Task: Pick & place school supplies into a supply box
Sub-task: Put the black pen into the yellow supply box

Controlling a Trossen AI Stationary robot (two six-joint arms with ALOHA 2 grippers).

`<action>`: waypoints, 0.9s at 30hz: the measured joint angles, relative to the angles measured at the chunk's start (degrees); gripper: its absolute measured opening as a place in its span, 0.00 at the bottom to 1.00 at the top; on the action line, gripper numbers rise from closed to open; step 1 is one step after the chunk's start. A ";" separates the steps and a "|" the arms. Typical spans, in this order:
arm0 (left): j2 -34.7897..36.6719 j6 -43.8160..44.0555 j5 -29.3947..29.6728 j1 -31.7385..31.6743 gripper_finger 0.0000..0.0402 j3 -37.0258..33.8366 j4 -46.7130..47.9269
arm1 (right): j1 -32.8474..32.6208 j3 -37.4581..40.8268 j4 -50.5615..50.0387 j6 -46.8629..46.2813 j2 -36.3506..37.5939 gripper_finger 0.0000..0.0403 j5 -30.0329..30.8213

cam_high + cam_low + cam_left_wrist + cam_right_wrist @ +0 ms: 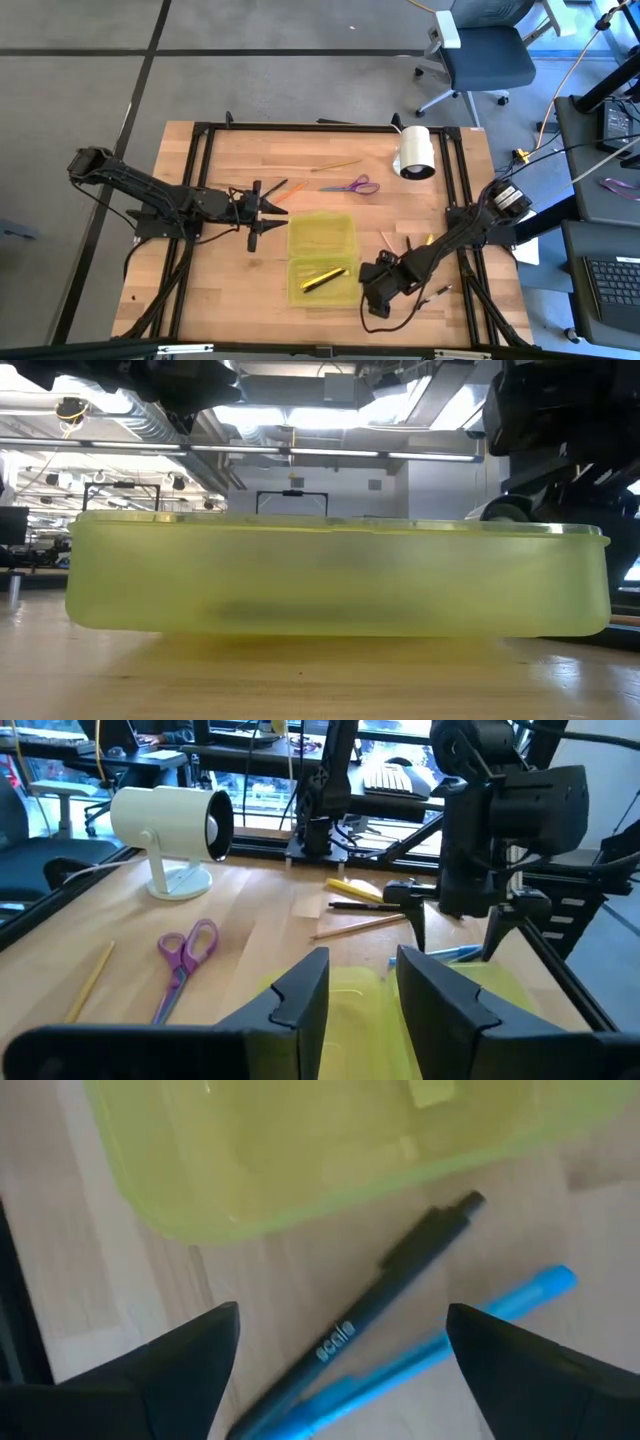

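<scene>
The supply box [322,258] lies open on the table, both translucent yellow-green halves flat, a yellow pen [322,280] in the near half. My right gripper [340,1370] stands open just off the box's near right corner, pointing down. Its fingers straddle a black pen [400,1280] and a blue pen [455,1338] lying side by side on the wood, without touching them. My left gripper [360,995] hovers level at the box's left side, fingers a little apart with nothing between them. Purple-handled scissors [352,186] and a pencil [335,165] lie beyond the box.
A white cylindrical lamp [417,153] stands on its foot at the far right. More pens [358,892] and a pencil [360,927] lie right of the box, and an orange pen [290,188] lies by my left gripper. Black frame rails [200,180] run along both table sides.
</scene>
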State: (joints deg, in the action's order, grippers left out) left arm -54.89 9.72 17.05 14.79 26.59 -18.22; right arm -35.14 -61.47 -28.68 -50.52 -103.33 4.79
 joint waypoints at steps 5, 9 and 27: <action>0.00 0.02 0.01 0.00 0.29 0.00 0.00 | 0.00 0.00 0.57 1.32 -2.19 0.81 0.14; 0.00 0.07 0.01 0.00 0.29 0.00 0.00 | -0.02 -0.26 0.26 1.29 -3.80 0.74 1.11; 0.00 0.04 0.06 0.00 0.28 0.00 0.00 | 0.07 -0.15 -3.08 1.36 -4.59 0.31 2.70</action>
State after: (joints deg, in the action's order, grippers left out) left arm -54.89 9.76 17.10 14.79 26.59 -18.22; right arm -35.07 -61.63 -31.76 -49.17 -107.92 7.49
